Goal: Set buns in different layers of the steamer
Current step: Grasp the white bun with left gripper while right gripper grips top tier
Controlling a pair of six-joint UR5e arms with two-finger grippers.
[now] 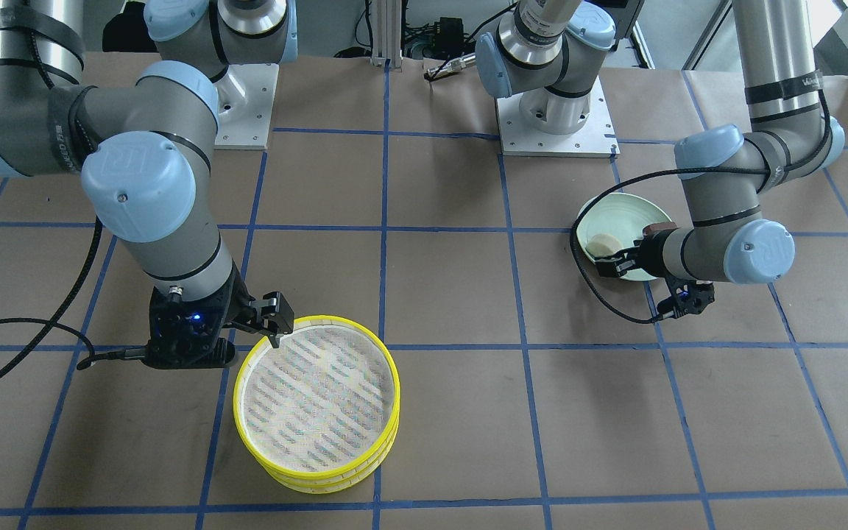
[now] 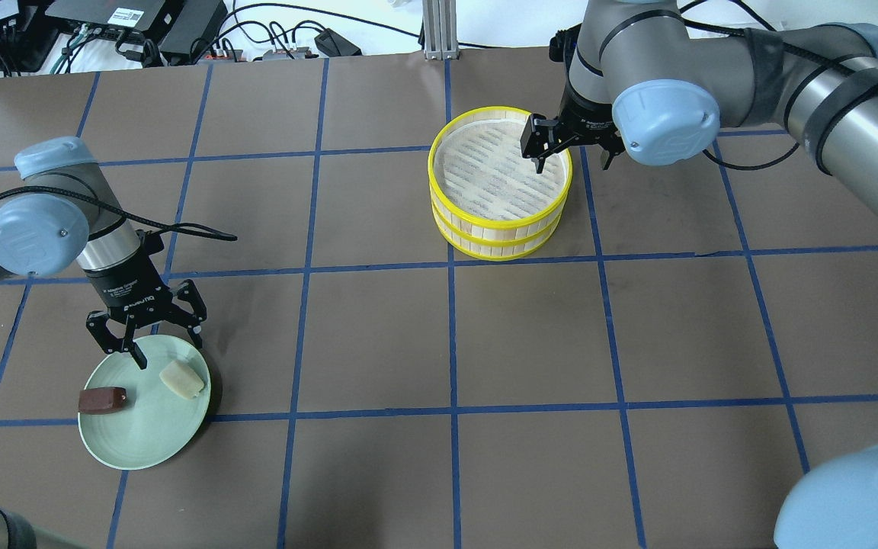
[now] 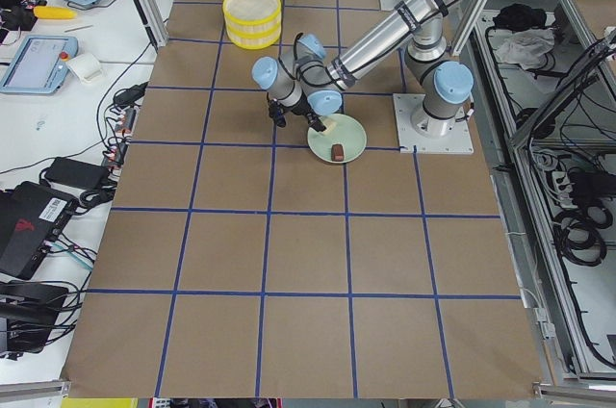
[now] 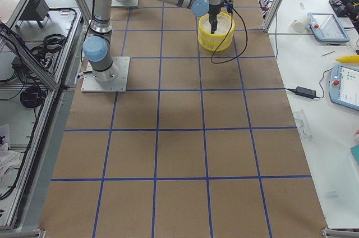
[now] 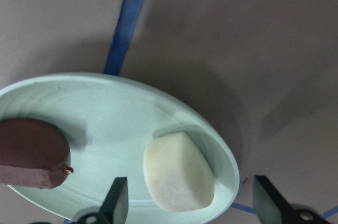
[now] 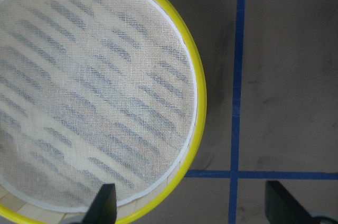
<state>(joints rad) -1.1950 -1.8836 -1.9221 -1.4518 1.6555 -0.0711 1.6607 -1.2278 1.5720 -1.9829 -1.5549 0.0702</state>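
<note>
**Both buns on the plate, both grippers spread wide**

The overhead view puts the pale green plate (image 2: 151,436) at the near left. The cream-white bun (image 2: 182,379) and the reddish-brown bun (image 2: 102,399) lie apart on it. The left gripper (image 2: 168,345) hangs over the plate's far edge, jaws spread, grasping nothing. Its wrist camera adds that the cream-white bun sits between the fingers (image 5: 117,202), nearer one than the other, with the reddish-brown bun off to the side.

The stacked steamer trays (image 2: 500,229) stand far, right of centre. The right gripper (image 2: 572,158) there is spread too and grasps nothing. The front-facing view shows only one fingertip, at the rim. The right wrist camera shows one finger over the top tray's mesh and the other outside the yellow rim (image 6: 199,129).
</note>
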